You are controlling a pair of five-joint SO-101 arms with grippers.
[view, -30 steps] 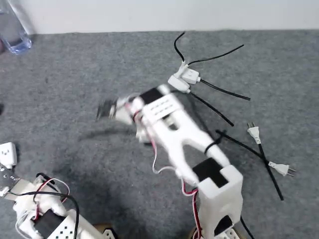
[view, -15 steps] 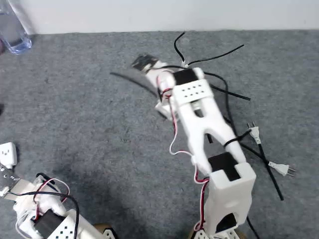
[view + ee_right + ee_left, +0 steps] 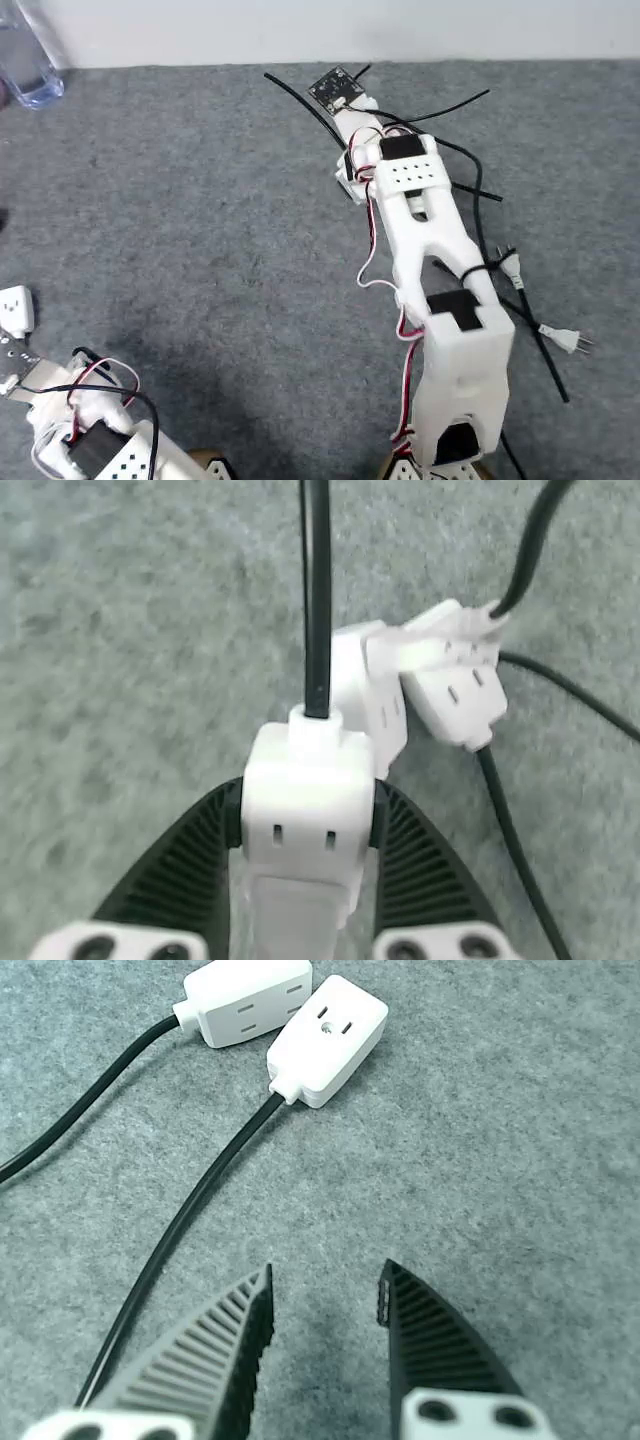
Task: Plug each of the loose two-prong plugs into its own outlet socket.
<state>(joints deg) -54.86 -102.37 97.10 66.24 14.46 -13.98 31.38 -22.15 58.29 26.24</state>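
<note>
My right gripper (image 3: 302, 825) is shut on a white outlet socket (image 3: 305, 790) with two slots, and its black cord (image 3: 316, 590) runs away from it. Just beyond lie two more white sockets (image 3: 455, 680) side by side on the grey carpet. In the high view the right gripper (image 3: 345, 100) is at the far middle of the table, over that cluster (image 3: 347, 186). Two loose two-prong plugs (image 3: 511, 265) (image 3: 567, 341) lie to the right of the arm. My left gripper (image 3: 320, 1310) is open above bare carpet, short of two white sockets (image 3: 330, 1035) (image 3: 248, 998).
Black cords (image 3: 450, 185) cross the carpet around the right arm and under it. A clear bottle (image 3: 25, 60) stands at the far left corner. One white socket (image 3: 15, 310) lies at the left edge by the left arm's base (image 3: 90, 440).
The right arm has swung from the left of centre to the far side over the socket cluster, trailing a black cord. The left arm has stayed still.
</note>
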